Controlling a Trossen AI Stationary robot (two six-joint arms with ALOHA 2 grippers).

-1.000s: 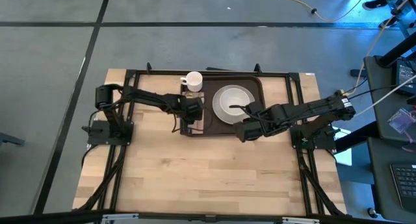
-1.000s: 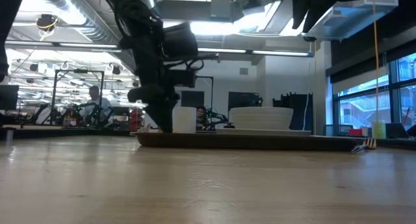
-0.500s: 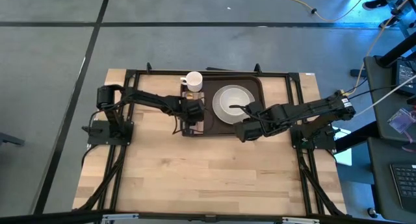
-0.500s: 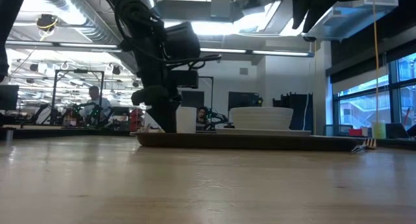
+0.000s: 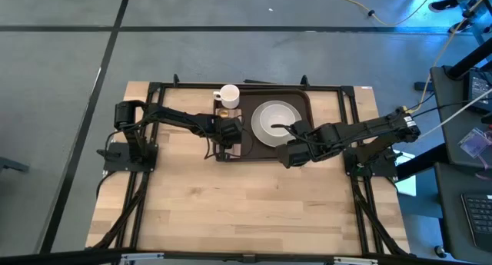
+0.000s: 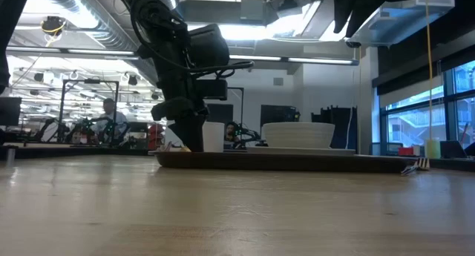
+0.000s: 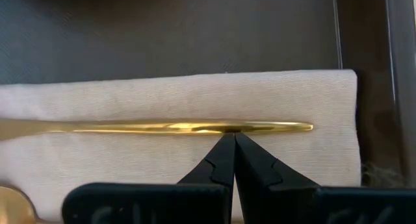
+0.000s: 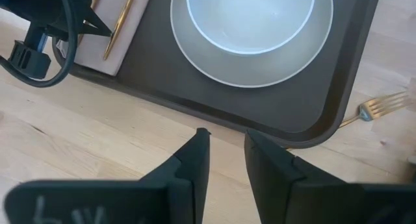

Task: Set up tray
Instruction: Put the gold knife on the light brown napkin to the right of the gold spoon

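Presently, tray (image 5: 300, 146) lies at the bench's (image 5: 246, 211) far middle, carrying plate (image 8: 214, 71) with bowl (image 8: 250, 19), cup (image 5: 228, 95), napkin (image 7: 130, 159) and gold utensil (image 7: 188, 127). Left pincer (image 7: 229, 141) pressed together, tips at the utensil. Right pincer (image 8: 226, 146) slightly spread, empty, above the tray's near edge. Fork (image 8: 377, 108) lies on the bench beside the tray.

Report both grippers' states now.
Left gripper: shut, empty, tips at the gold utensil on the napkin.
Right gripper: open, empty, over the table beside the tray.

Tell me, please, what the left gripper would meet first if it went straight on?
Probably the gold utensil lying on the napkin: the left gripper is shut, tips right at it.
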